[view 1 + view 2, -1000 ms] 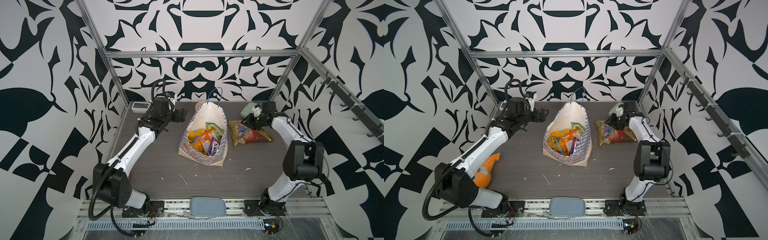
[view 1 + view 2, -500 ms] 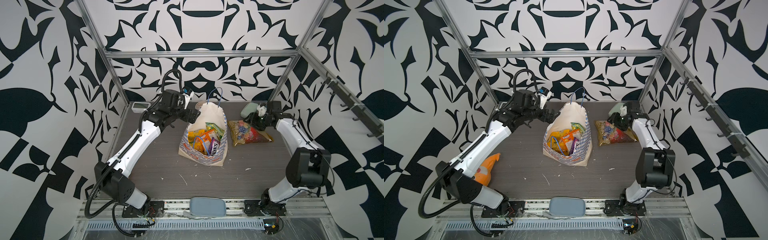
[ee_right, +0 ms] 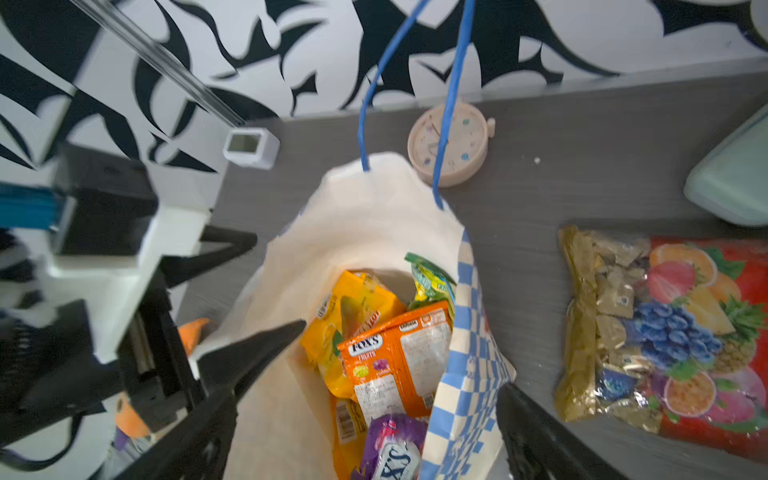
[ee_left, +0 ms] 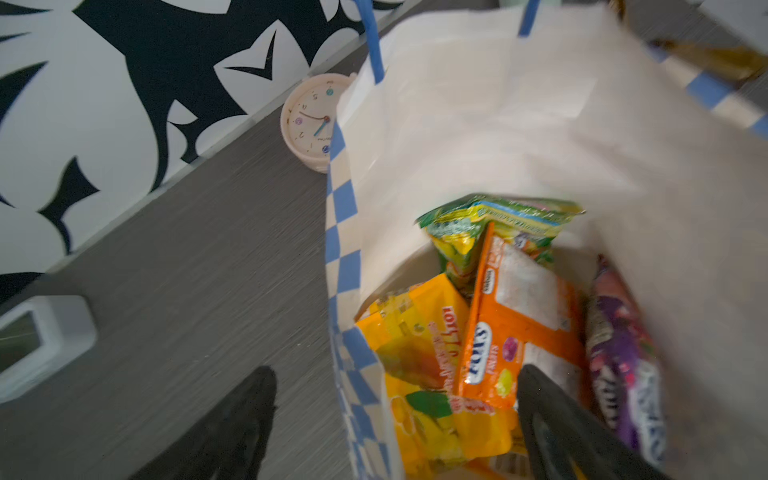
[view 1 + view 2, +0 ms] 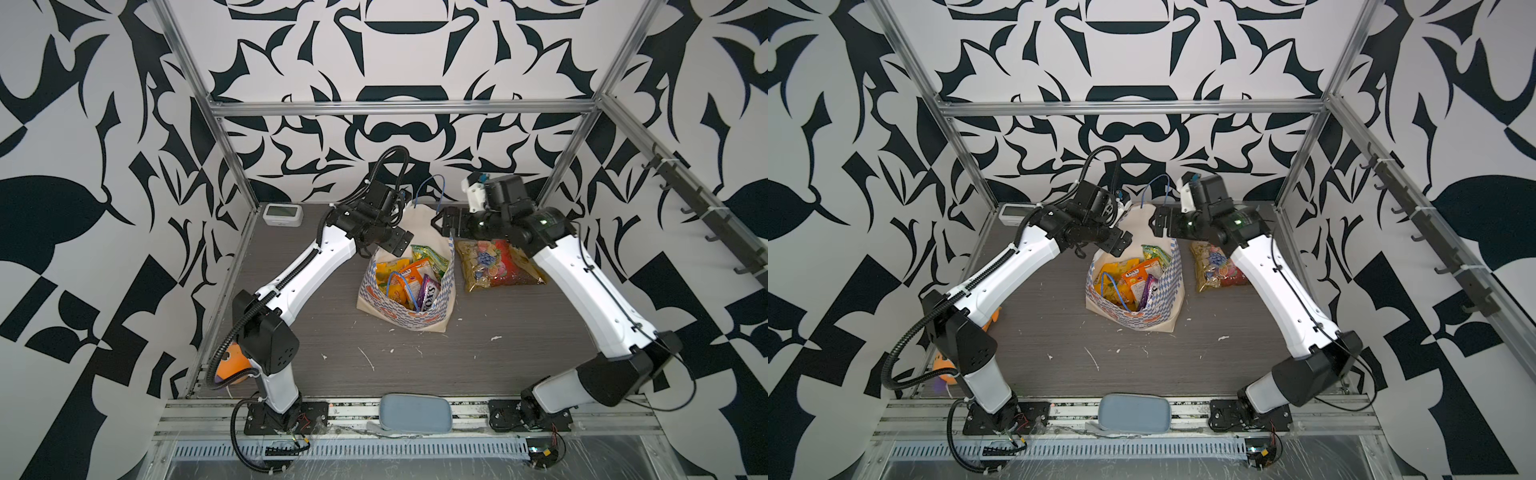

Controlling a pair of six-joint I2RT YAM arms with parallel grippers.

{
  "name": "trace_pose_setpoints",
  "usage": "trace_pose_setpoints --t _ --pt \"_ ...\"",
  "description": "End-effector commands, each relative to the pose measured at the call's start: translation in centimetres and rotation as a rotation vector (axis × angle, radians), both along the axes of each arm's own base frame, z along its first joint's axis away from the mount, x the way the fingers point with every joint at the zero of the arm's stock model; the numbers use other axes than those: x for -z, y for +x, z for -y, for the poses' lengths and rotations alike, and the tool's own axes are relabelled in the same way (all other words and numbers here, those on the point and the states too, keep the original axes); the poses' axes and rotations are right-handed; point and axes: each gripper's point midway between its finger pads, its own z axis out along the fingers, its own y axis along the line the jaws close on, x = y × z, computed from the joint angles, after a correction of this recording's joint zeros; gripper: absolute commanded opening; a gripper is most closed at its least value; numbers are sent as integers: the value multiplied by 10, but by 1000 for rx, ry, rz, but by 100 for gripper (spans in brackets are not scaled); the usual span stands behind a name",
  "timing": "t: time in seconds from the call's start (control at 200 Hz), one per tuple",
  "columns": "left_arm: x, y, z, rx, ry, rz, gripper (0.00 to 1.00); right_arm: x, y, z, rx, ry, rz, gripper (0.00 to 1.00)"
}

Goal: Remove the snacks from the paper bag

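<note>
Left end effector [image 5: 398, 244] is found spread at the mouth of the cream-white paper carrier bag with the blue-checked band [image 5: 405, 309]. In the left wrist view one finger is seen inside the bag over the orange glossy "FOX'S" packet [image 4: 523, 324], the other outside the checked wall. Right end effector [image 5: 442, 222] is likewise spread and empty, held over the bag's far rim.

The large clear multicoloured candy pack [image 5: 498, 266] is noted flat on the grey counter [image 5: 332, 345], just beside the bag on the right arm's side. A yellow-orange packet [image 4: 415, 332], a green-yellow packet [image 4: 465, 232] and a purple packet [image 4: 623, 353] are lodged within the bag.

The step in hand is judged to be the reach of both end effectors for the bag's side walls. A pinch on the straddled wall is called for, with the opposite wall taken by the right end effector.

Room inside the bag is judged tight. The upright blue cord handle [image 3: 454, 91] could be snagged. Open counter is available on the bag's near side.
</note>
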Motion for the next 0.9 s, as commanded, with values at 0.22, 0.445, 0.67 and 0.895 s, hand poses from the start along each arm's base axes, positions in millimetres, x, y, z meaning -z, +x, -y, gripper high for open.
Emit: trace_pose_setpoints --t 0.22,0.445,0.67,0.895 --pt "25 15 -48 -162 249 -11 61 47 -2 34 147 -385 -103 98" --pt "27 27 -93 -306 276 -32 30 58 -5 46 138 -461 -104 87" --pt "15 27 -126 -418 175 -30 20 73 3 28 98 -366 -152 16" --pt "14 25 -125 -399 154 -25 1 73 17 0 24 -299 -175 14"
